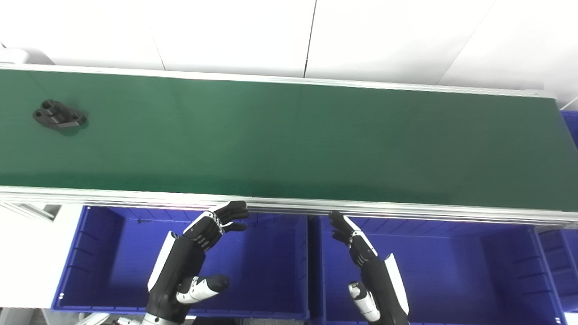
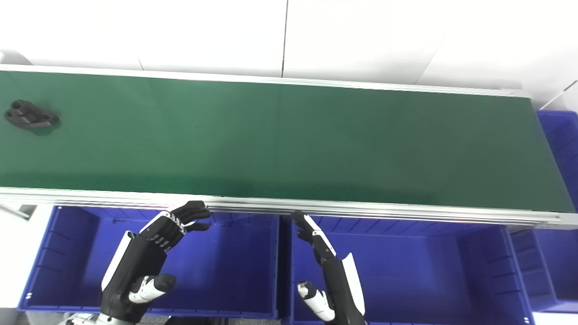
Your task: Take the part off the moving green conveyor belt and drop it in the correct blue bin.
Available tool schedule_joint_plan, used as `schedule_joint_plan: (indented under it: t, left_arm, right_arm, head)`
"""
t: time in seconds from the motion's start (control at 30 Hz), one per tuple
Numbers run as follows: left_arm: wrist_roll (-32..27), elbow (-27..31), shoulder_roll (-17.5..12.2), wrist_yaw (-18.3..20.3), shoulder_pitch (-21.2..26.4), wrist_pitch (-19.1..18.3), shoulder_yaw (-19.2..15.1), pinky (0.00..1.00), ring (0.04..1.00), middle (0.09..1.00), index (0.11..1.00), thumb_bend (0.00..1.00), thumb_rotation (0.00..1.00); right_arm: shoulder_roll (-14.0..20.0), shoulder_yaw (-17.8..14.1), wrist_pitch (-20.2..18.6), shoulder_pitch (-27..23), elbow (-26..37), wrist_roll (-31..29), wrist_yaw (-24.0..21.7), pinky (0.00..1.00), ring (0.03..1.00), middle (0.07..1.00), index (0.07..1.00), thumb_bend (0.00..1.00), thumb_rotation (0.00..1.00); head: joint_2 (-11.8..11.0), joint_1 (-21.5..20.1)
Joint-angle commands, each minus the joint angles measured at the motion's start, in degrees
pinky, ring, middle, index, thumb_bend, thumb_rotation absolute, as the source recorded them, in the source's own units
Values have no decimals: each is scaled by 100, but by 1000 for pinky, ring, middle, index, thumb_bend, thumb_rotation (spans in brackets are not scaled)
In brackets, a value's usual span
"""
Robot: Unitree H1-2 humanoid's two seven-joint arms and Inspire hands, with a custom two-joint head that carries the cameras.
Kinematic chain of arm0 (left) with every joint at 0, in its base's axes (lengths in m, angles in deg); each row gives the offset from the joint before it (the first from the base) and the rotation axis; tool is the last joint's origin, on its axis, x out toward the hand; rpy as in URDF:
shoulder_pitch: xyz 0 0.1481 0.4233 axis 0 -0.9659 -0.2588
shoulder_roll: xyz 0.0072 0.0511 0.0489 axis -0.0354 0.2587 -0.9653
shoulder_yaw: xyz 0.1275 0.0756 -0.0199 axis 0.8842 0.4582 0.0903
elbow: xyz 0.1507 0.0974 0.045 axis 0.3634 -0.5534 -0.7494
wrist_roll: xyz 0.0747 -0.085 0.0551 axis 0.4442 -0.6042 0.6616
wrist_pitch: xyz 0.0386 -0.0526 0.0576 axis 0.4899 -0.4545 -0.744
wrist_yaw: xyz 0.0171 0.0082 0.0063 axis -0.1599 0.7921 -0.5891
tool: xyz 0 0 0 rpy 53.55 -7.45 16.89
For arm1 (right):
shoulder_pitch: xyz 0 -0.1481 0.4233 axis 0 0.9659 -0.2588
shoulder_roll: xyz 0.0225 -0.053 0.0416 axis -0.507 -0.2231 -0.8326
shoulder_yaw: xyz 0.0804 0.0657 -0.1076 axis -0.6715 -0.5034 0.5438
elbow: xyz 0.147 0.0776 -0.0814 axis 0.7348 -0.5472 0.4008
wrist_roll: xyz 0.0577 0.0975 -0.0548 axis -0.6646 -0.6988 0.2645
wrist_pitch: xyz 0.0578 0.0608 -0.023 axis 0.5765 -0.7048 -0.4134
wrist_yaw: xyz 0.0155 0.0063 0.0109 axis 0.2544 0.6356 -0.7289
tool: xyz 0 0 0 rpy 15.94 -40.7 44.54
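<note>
The green conveyor belt point(image 1: 289, 140) fills the room from side to side, framed in pale metal rails, with a white wall behind it. It is bare along nearly its whole run.

Tucked under its near rail sit the blue bins, mouths up so that anything lifted off the belt can simply be let go above them. The left bin point(image 1: 104, 257) and the middle bin point(image 1: 451, 271) lie side by side, sharing a wall, and the edge of a third bin point(image 1: 557, 266) shows at far right. As far as I can see, the first two hold nothing.

Both arms rise from below and hover over those bins, just short of the rail, which looks to me like a waiting stance. The left hand point(image 1: 198, 253) hangs above the left bin, fingers spread and lightly curled, thumb apart, holding nothing. The right hand point(image 1: 365, 266) stands over the middle bin, fingers straight and parted, also empty.

The part point(image 1: 58, 115), a small black bracket with round holes, lies flat on the belt at its far left end, well apart from both hands. I would guess the left hand is the nearer one to take it.
</note>
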Motion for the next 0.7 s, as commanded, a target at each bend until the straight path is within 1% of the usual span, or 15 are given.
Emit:
schedule_joint_plan:
  t: [0.0,0.07,0.13,0.27,0.43,0.53,0.67]
  left_arm:
    - [89,77,64,-51,-60,148,-13,714,789,801,772,892,689]
    - [172,72,82,-71,-62,145,-28,719,795,808,779,910,706]
    - [233,75,90,-77,-73,137,-30,727,802,815,781,908,709]
    - [401,69,135,-112,-101,235,-37,727,812,828,775,863,701]
    - [389,56,145,-105,-103,227,-42,732,821,837,775,862,700]
    - [375,83,121,-93,-106,168,-29,743,822,836,778,873,707]
    - [295,126,104,-75,-120,48,-11,749,824,835,781,895,699]
  right_arm:
    - [-7,35,0,79,219,-81,-63,884,915,930,923,900,1000]
    - [-5,23,3,78,211,-92,-77,895,931,942,935,897,1000]
    - [0,8,86,65,167,-58,-58,913,939,949,938,890,1000]
    - [22,27,134,41,144,-162,-88,964,973,972,946,875,985]
    - [53,52,79,40,168,-233,-133,957,975,979,952,873,982]
    - [57,66,41,45,186,-257,-147,955,974,978,952,879,979]
    - [53,51,90,42,146,-238,-144,948,971,975,952,874,982]
  head:
    - [-7,-1]
    - [-20,-8]
    - [-31,-9]
    - [-24,9]
    - [-21,15]
    - [-29,1]
    - [-36,3]
